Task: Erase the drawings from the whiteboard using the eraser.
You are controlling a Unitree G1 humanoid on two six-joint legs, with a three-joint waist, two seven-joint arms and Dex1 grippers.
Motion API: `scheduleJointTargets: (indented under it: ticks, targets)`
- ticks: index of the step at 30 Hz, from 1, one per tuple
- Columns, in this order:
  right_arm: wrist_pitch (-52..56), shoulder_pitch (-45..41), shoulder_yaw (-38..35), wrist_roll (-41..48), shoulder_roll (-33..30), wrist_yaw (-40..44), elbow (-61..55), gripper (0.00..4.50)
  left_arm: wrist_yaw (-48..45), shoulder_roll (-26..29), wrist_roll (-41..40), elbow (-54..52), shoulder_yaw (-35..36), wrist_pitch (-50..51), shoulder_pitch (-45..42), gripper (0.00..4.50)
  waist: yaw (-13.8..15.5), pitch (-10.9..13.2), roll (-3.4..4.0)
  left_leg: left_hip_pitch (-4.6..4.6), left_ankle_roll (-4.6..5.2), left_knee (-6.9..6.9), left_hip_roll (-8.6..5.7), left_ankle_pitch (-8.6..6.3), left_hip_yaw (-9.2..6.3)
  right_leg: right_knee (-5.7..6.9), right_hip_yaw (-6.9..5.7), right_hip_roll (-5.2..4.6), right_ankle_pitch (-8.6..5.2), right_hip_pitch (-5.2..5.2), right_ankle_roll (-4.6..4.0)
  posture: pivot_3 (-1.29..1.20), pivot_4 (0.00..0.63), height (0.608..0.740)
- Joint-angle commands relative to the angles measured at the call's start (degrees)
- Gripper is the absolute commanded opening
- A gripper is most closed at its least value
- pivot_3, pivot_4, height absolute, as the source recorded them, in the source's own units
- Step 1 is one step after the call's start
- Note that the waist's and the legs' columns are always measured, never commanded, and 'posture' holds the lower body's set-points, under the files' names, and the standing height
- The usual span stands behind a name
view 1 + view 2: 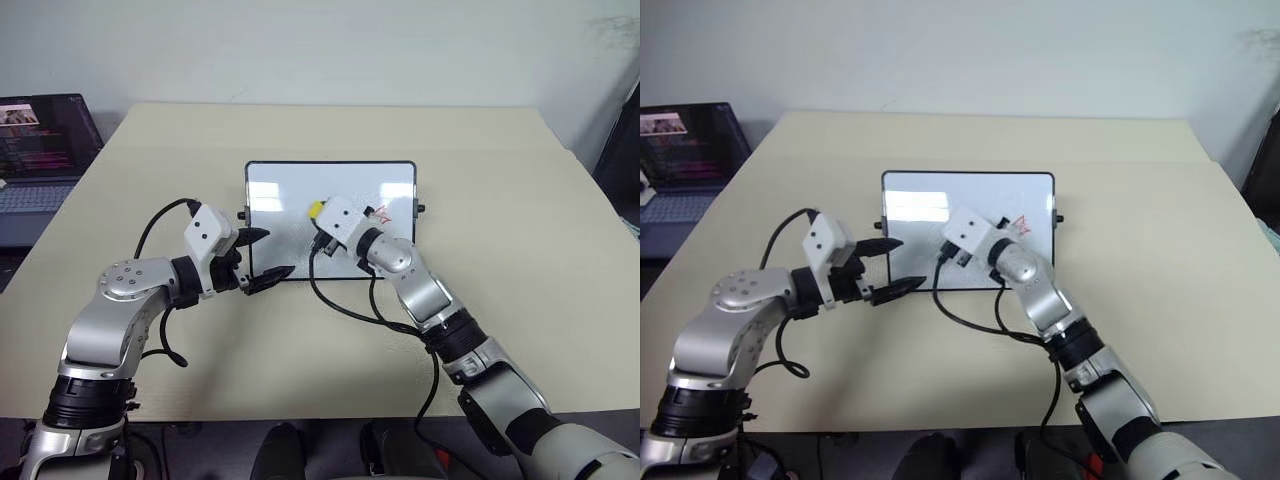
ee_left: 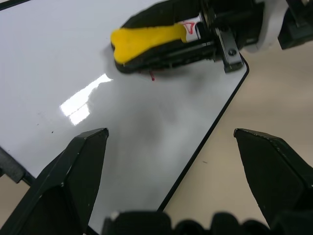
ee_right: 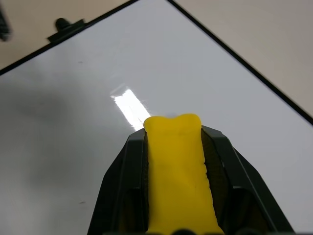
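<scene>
Your R gripper (image 1: 318,213) is clamped on the eraser (image 1: 316,208) over the whiteboard (image 1: 290,205) w/ red drawings (image 1: 379,212) beside, L gripper (image 1: 262,255) spread open bracing the board's corner.

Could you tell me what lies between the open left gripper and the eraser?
Only bare whiteboard separates the left gripper from the eraser, in the left wrist view.

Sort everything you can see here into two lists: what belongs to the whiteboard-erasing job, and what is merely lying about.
Belongs to the job:
- whiteboard
- yellow eraser, clamped in the right end effector
- red drawings, partly hidden behind the right arm
- left end effector, open at the board's near left corner

Just lying about:
- laptop, at the table's left edge
</scene>
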Motion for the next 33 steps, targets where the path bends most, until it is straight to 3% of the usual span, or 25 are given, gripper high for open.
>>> scheduleJointTargets:
  ticks: [1, 6, 13, 23, 29, 33]
  targets:
    - [4.11, 2.1, -0.05, 0.2, -2.03, 3.53, -0.52, 1.14, -0.24, 0.33, -0.93, -1.91, 0.41, -0.14, -0.64, 4.5, 0.17, 0.0, 0.0, 0.0, 0.0, 0.02, -0.01, 0.0, 0.0, 0.0, 0.0, 0.0, 0.0, 0.01, 0.0, 0.0, 0.15, 0.74]
    - [7.49, 5.02, 3.51, 0.21, -3.24, 10.11, -4.09, 1.14, -0.28, 0.28, -0.87, -1.73, 0.29, -0.28, -0.79, 4.5, 0.25, -0.04, -0.04, 0.01, 0.0, 0.03, 0.01, 0.0, 0.01, 0.0, 0.0, 0.0, 0.0, 0.02, 0.0, 0.0, 0.15, 0.74]
    - [1.12, 0.42, -0.44, -2.84, -2.19, -2.72, -0.92, 1.14, -0.37, 0.35, -0.84, -1.6, 0.26, -0.33, -0.82, 4.5, 0.15, -0.03, -0.03, 0.08, 0.03, 0.19, 0.02, 0.03, 0.01, 0.1, 0.01, 0.05, 0.09, 0.05, -0.01, 0.0, 0.15, 0.74]
    - [7.53, 4.58, 5.45, -1.69, -5.35, 11.08, -3.82, 1.14, -0.47, 0.32, -0.9, -1.48, 0.22, -0.33, -0.86, 4.5, 0.27, -0.04, -0.04, -0.06, 0.04, 0.45, 0.02, 0.02, -0.02, 0.07, 0.01, 0.06, 0.11, 0.06, 0.01, 0.0, 0.15, 0.74]
    - [2.34, 0.82, 2.21, -4.63, -4.76, 0.66, -0.79, 1.14, -0.58, 0.32, -0.83, -1.36, 0.12, -0.38, -0.94, 4.5, 0.17, -0.03, -0.03, -0.03, 0.08, 0.53, 0.02, 0.06, -0.02, 0.09, 0.02, 0.09, 0.17, 0.08, 0.13, 0.0, 0.15, 0.74]
    - [1.18, -0.41, 1.68, -4.51, -4.91, -1.01, 0.93, 1.14, -0.63, 0.31, -0.77, -1.29, 0.1, -0.39, -1.0, 4.5, 0.4, -0.03, -0.03, -0.05, 0.15, 0.59, 0.0, 0.12, 0.01, 0.07, 0.05, 0.08, 0.21, 0.09, 0.24, 0.0, 0.15, 0.74]
